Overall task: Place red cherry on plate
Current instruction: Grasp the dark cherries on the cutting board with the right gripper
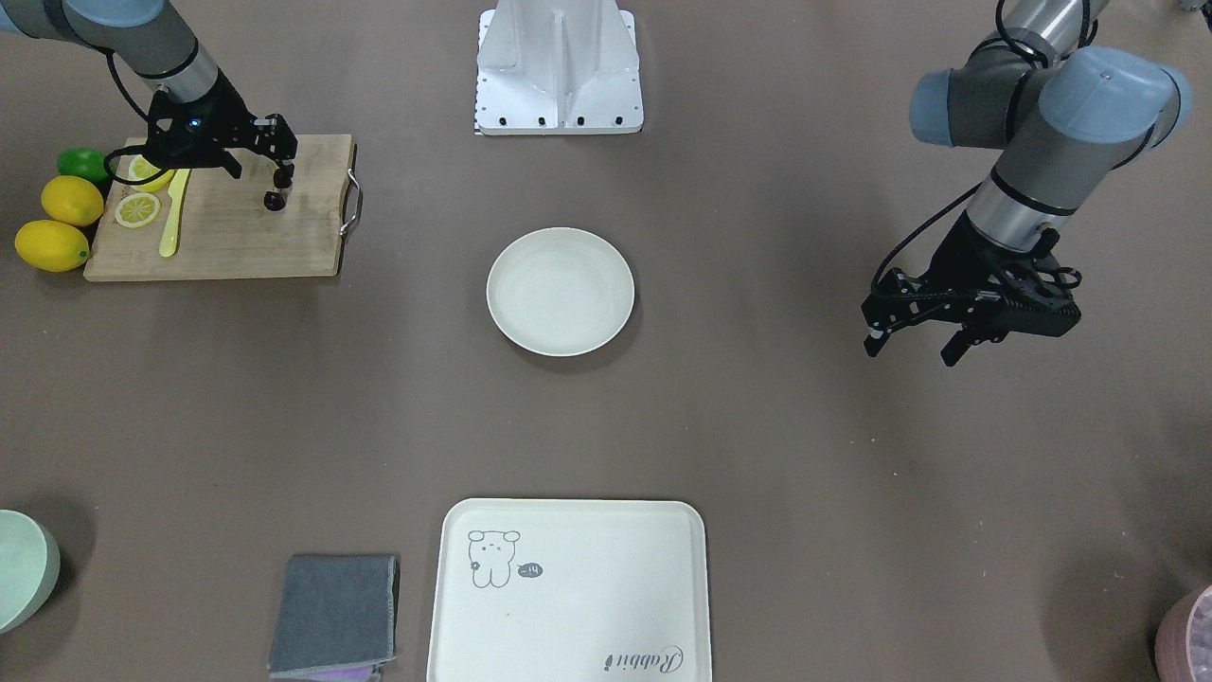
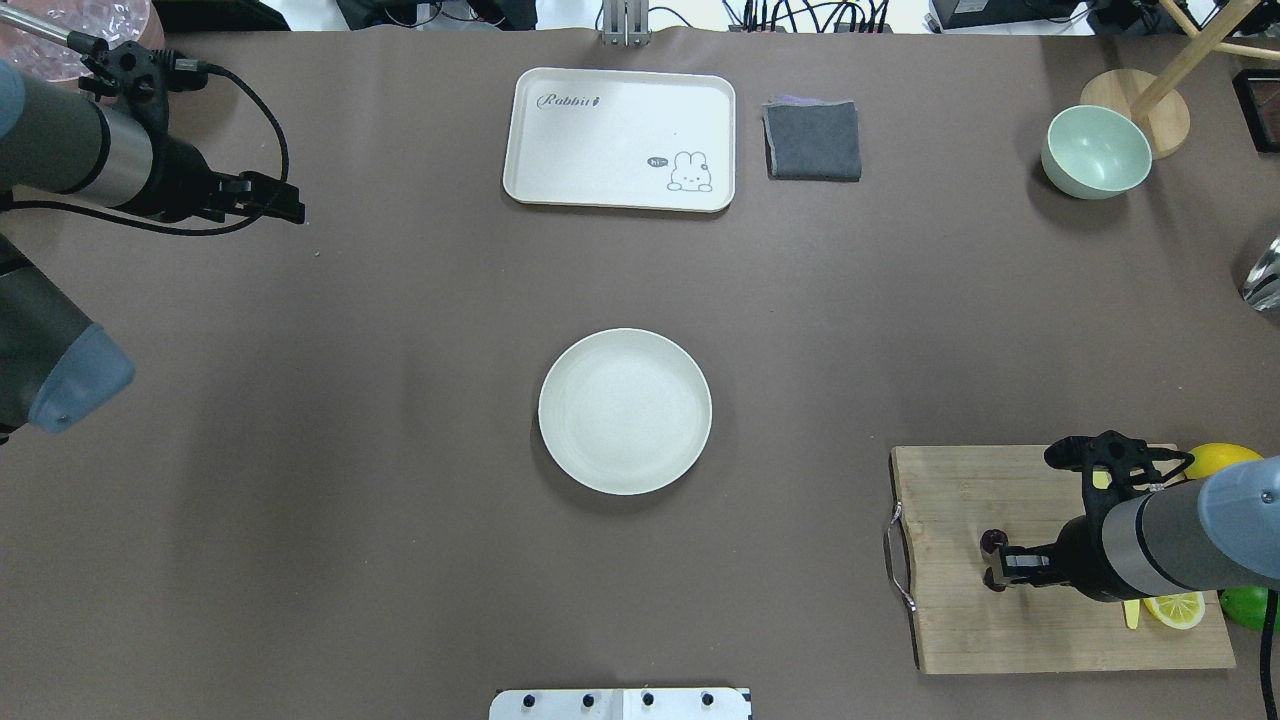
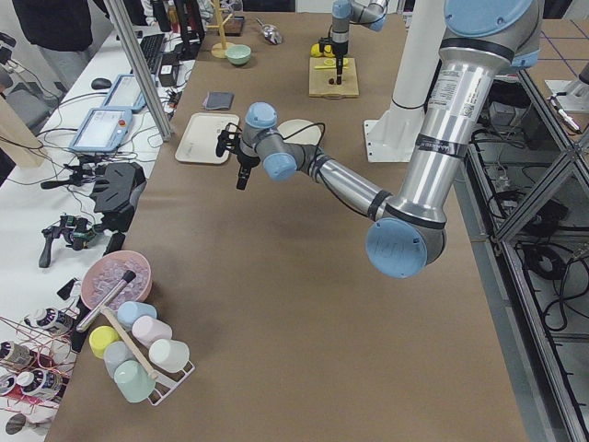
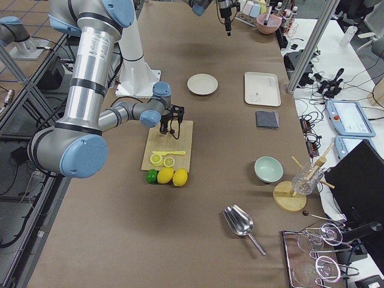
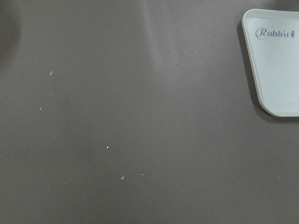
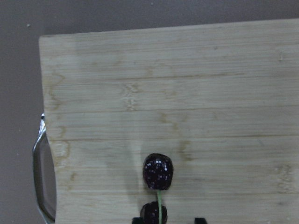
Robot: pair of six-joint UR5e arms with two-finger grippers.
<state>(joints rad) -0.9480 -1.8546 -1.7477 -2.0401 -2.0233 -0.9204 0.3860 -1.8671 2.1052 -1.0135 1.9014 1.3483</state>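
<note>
Cherry (image 6: 158,171) lies on board (image 1: 237,242), toward the handle end, the end facing the plate (image 1: 561,292). It is two dark maroon fruits joined by a thin green stem. The right wrist view shows one fruit whole and the other cut by the bottom edge.

Right gripper (image 1: 258,177) is right over the cherry, pointing down, fingers apart, not clamped. In its wrist view both tips sit at the bottom edge. The stem and second fruit are in the gap, nearer one tip. Cannot tell if a tip touches the fruit.

Board is on the robot's right, near the robot's edge of the table. Plate is at table middle, well apart from board and cherry.

Left gripper (image 1: 909,352) hangs above bare table on the robot's left, well apart from the plate, fingers spread. Its wrist view shows brown table and one end of the tray (image 1: 587,606).

At the board's right end are lemon slices (image 1: 138,210) and a yellow knife (image 1: 173,213). Just off that end are two lemons (image 1: 72,201) and a lime (image 1: 83,163), close together.

On the far side, the tray is in the middle, cloth (image 1: 334,614) just to its right, bowl (image 1: 19,568) farther right.
</note>
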